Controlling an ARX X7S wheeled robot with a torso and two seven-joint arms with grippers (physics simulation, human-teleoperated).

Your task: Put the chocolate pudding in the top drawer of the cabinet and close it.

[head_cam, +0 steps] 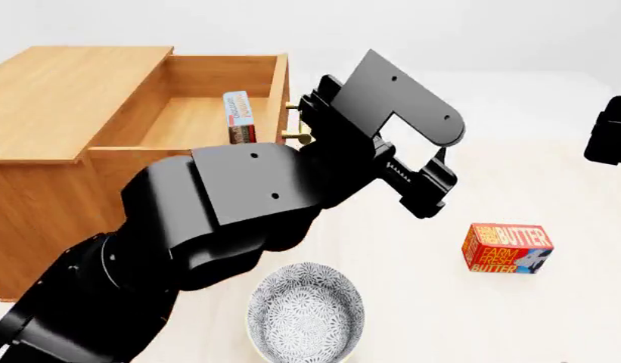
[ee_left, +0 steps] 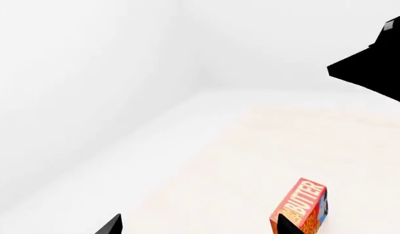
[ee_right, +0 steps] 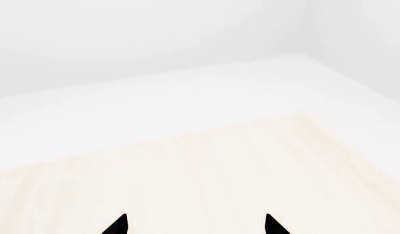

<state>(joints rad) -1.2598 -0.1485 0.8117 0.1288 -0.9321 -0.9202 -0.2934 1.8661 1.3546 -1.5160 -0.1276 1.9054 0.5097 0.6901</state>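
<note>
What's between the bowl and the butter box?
Nothing: in the head view, only bare table lies between the bowl and the butter box.

left arm [head_cam: 259,204] hides top drawer [head_cam: 189,113] front, bowl [head_cam: 306,318] cut off by edge

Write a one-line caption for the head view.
Pudding box stands in the open top drawer; left arm in front, butter box and bowl on the table.

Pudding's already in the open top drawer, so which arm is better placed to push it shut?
Left. The left gripper hangs just beyond the top drawer near its handle; the right arm sits far off at the table's other side.
</note>
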